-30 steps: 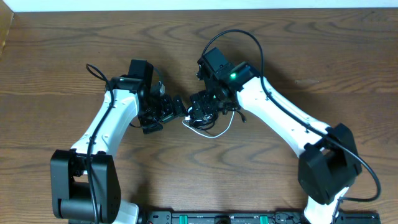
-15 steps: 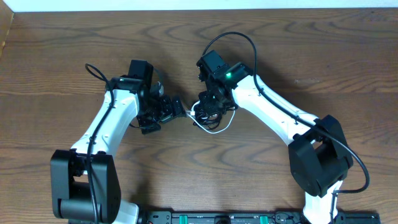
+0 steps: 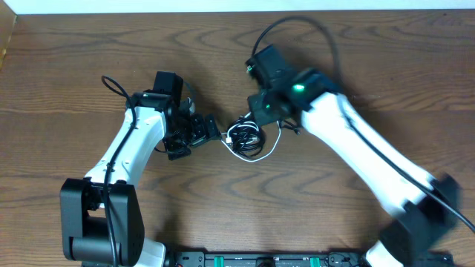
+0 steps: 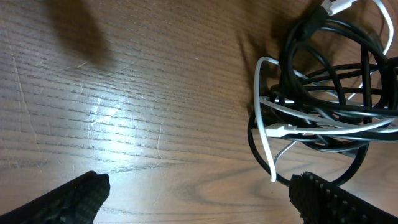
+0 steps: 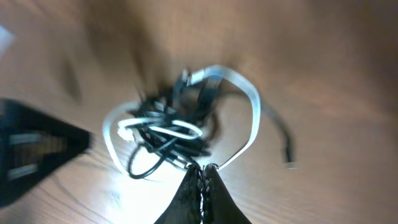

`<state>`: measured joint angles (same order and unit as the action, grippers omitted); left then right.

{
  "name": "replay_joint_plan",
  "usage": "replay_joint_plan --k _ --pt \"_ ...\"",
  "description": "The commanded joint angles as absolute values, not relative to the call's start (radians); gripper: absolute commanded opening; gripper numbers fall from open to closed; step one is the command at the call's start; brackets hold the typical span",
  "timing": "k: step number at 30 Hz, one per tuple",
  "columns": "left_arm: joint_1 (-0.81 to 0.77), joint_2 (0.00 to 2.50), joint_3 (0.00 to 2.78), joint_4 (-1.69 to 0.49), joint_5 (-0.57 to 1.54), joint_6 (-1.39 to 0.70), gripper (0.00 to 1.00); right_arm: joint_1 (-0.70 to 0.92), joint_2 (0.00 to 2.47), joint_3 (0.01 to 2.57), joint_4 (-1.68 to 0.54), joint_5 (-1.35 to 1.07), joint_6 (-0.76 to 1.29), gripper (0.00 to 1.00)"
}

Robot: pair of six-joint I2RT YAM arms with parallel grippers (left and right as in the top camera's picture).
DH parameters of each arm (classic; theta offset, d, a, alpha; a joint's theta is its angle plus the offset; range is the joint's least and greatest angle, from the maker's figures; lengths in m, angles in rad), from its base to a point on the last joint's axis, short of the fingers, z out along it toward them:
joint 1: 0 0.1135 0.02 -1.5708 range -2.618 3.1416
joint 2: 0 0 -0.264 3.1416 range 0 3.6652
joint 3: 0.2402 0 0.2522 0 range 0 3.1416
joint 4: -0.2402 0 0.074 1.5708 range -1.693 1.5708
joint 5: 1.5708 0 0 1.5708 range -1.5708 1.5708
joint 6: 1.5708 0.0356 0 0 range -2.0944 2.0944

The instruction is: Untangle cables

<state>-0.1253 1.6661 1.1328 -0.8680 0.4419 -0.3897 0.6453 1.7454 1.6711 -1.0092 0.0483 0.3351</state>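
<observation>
The cables lie as one small tangle of black and white cords at the middle of the table. In the left wrist view the cables sit at the upper right, just past my right-hand finger. My left gripper is open on bare wood, and from overhead the left gripper sits just left of the tangle. My right gripper is shut and empty in the air above the cables, which lie on the table below its tips. From overhead, the right gripper is just above and right of the tangle.
A loose black end with a small plug trails to the right of the bundle. The right arm crosses the right half of the table, blurred. A black rail runs along the front edge.
My right gripper has shut above the bundle, and its arm has swung up and right, now blurred. The tangle shows more in the overhead view. The left arm has not moved.
</observation>
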Motion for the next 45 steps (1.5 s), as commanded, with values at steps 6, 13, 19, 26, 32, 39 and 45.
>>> replay_joint_plan --k 6,13,19,26,32,39,45 --pt "-0.124 1.666 1.116 -0.874 0.433 -0.391 0.98 0.643 1.605 1.699 -1.041 0.159 0.332 0.33" --pt "-0.124 1.666 1.116 -0.875 0.433 -0.391 0.98 0.646 1.685 1.645 -1.039 -0.057 0.336 0.79" --pt "-0.124 1.666 1.116 -0.875 0.432 -0.391 0.98 0.677 1.842 1.620 -1.017 -0.214 0.318 0.99" --pt "-0.124 1.666 1.116 -0.875 0.432 -0.391 0.98 0.705 2.018 1.620 -1.008 -0.210 0.272 0.99" --pt "-0.124 1.666 1.116 -0.874 0.432 -0.391 0.98 0.683 2.076 1.620 -0.999 -0.189 0.276 0.98" --pt "-0.124 1.666 1.116 -0.874 0.432 -0.391 0.98 0.659 2.073 1.621 -1.000 -0.062 0.276 0.01" --pt "-0.124 1.666 1.116 -0.874 0.405 -0.391 0.98 0.652 2.009 1.661 -1.058 -0.081 0.269 0.01"
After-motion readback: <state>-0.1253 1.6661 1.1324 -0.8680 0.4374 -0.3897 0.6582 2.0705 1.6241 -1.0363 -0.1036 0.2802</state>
